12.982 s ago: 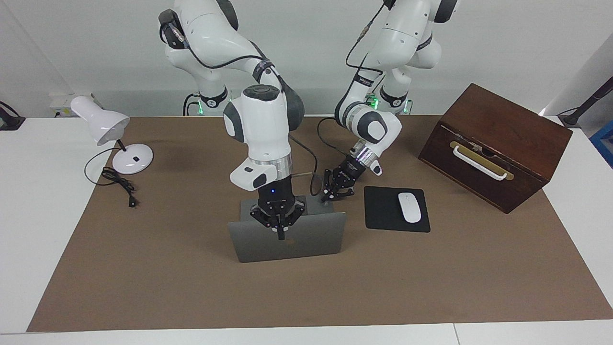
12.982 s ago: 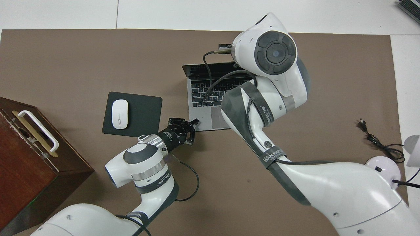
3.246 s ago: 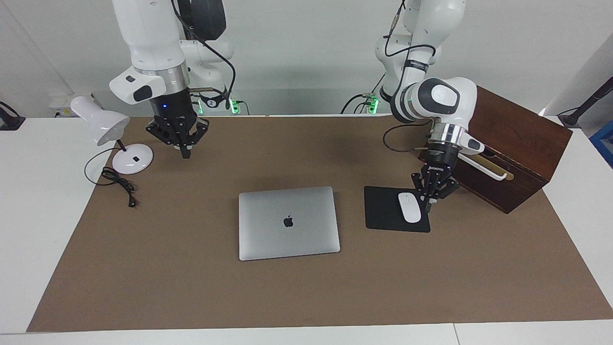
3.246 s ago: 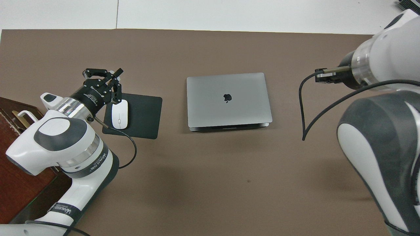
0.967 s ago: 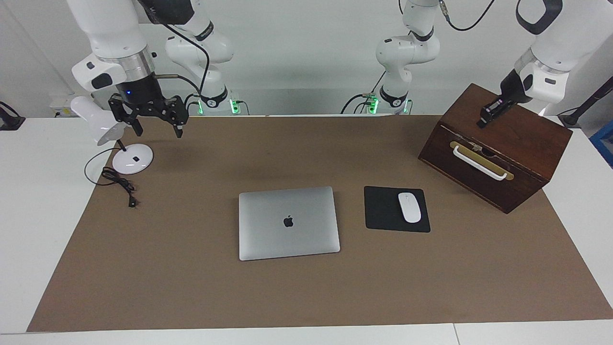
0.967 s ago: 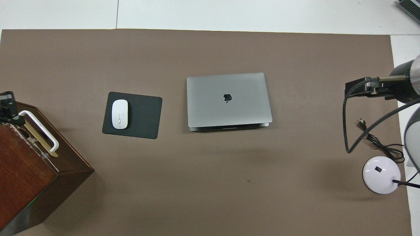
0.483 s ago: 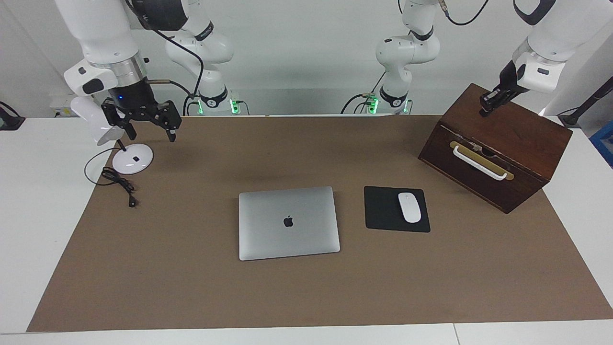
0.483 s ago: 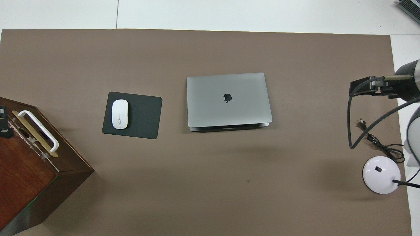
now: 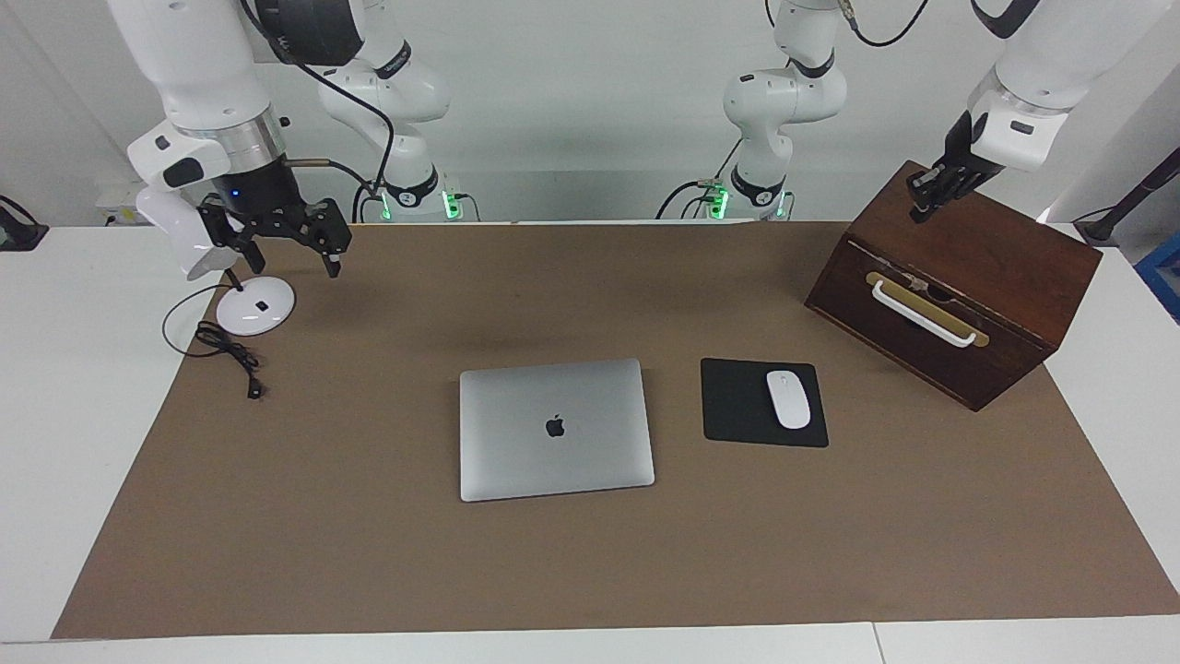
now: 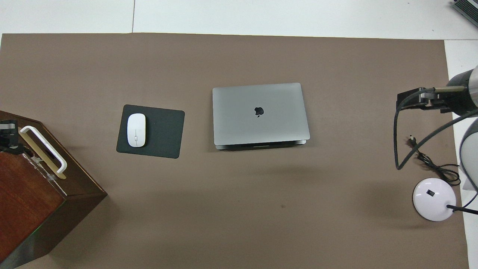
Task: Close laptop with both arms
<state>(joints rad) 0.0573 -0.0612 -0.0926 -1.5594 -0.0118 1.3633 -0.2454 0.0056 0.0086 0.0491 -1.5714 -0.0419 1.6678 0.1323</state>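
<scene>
facing view shows the laptop lying flat with its lid fully down, in the middle of the brown mat, just beside the black mouse pad with the white mouse. the closing step looks already done. the right gripper hangs over the mat's edge close to the white lamp, its fingers spread wide apart and holding nothing. the left gripper hangs over the top of the wooden box, its fingertips together, also holding nothing. both arms are well apart from the laptop. the next move probably asks only that the arms go to rest without touching the lamp or the box.
</scene>
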